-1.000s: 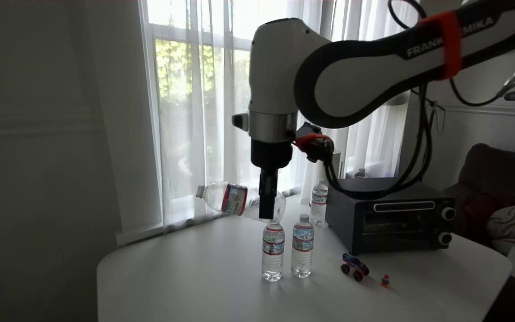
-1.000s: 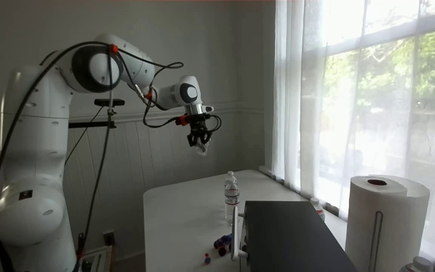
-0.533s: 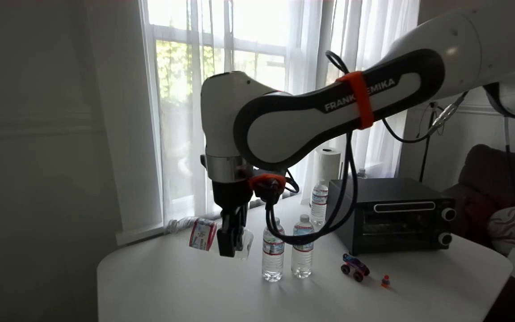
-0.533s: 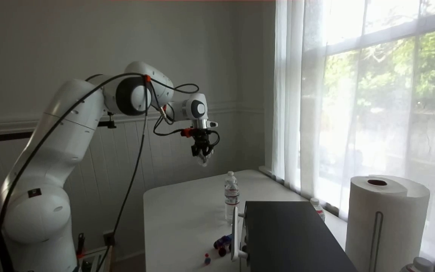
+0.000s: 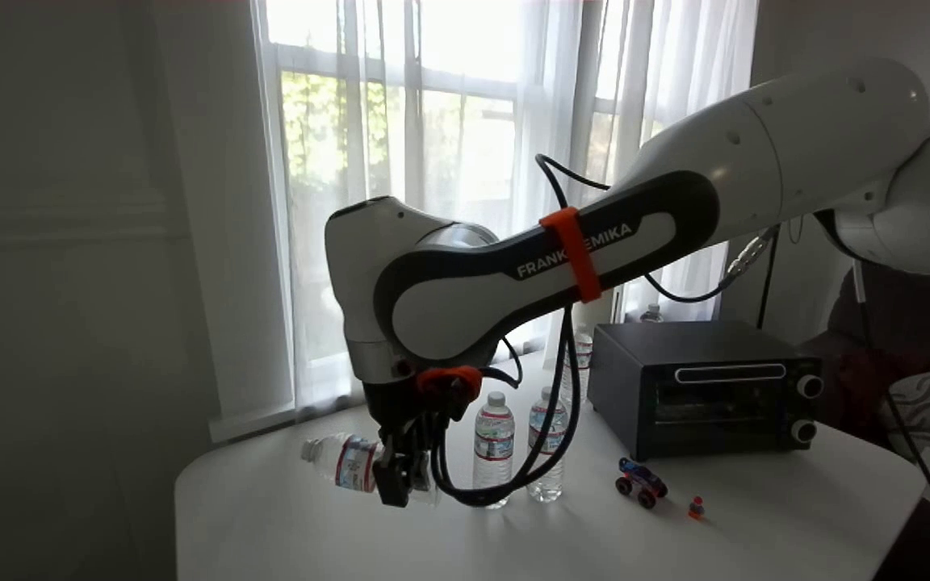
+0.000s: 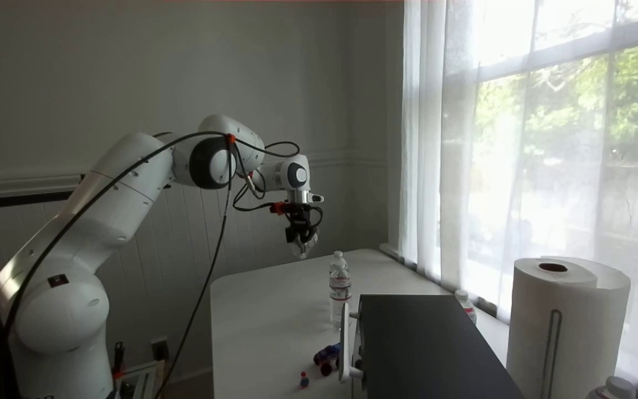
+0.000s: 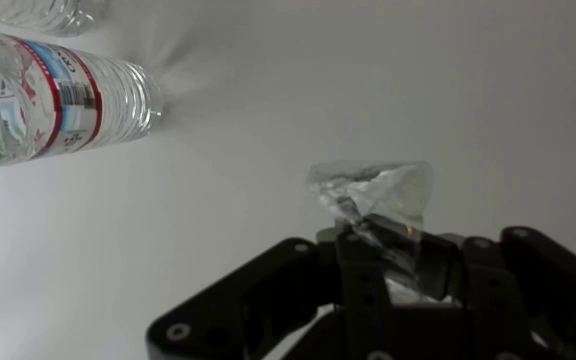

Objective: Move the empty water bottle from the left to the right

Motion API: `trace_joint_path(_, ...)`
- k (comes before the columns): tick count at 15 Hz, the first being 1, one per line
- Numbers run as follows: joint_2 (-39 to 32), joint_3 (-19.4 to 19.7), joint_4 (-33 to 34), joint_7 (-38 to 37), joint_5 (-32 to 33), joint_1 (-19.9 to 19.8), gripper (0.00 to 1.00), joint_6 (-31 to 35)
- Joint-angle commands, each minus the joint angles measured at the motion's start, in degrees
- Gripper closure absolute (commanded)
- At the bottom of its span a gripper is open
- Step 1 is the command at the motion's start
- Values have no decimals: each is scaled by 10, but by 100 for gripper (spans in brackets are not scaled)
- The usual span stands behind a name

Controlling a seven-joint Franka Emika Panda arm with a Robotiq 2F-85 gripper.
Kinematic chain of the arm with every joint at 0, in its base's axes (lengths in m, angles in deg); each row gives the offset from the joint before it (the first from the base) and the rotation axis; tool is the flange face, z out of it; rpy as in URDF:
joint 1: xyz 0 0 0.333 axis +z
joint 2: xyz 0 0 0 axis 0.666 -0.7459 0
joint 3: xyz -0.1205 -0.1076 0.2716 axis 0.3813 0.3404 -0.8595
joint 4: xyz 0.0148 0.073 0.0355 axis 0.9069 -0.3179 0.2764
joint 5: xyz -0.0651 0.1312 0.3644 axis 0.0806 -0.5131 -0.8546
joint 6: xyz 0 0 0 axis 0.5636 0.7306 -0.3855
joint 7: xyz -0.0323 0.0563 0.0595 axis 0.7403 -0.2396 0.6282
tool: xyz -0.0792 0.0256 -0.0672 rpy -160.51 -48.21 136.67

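Note:
My gripper (image 5: 397,482) is shut on the empty water bottle (image 5: 356,463), a clear, crumpled bottle with a red and white label. It lies sideways in the jaws with its cap end sticking out, held above the white table (image 5: 271,524). In an exterior view the gripper (image 6: 301,237) holds the bottle (image 6: 301,249) beyond two standing bottles. In the wrist view the crushed bottle body (image 7: 378,187) shows between the fingers (image 7: 393,245). The part inside the jaws is only partly hidden.
Two upright bottles (image 5: 494,464) (image 5: 546,444) stand right of the gripper, partly behind its cable. Another bottle (image 5: 582,363) stands beside the toaster oven (image 5: 715,403). A toy truck (image 5: 641,482) and a small toy figure (image 5: 696,507) are in front. A paper towel roll (image 6: 568,327) stands near the window.
The arm has come down and swung left in an exterior view, carrying the bottle lower, past the two standing bottles. The grip has held throughout, and the other objects have not moved.

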Motion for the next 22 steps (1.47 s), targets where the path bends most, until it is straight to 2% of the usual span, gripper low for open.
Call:
trace_joint_path(1,-33,22,49,-29,3,22,99,-47)
trace_joint_path(2,-33,26,49,-35,4,24,71,-55)
trace_joint_path(4,-32,34,50,-43,8,27,66,-63)
trace_joint_path(13,42,37,-3,-49,41,22,3,-86)
trace_joint_path(19,77,38,-17,-55,49,20,0,-94)
trace_joint_path(22,129,29,-67,-52,27,11,0,-100)
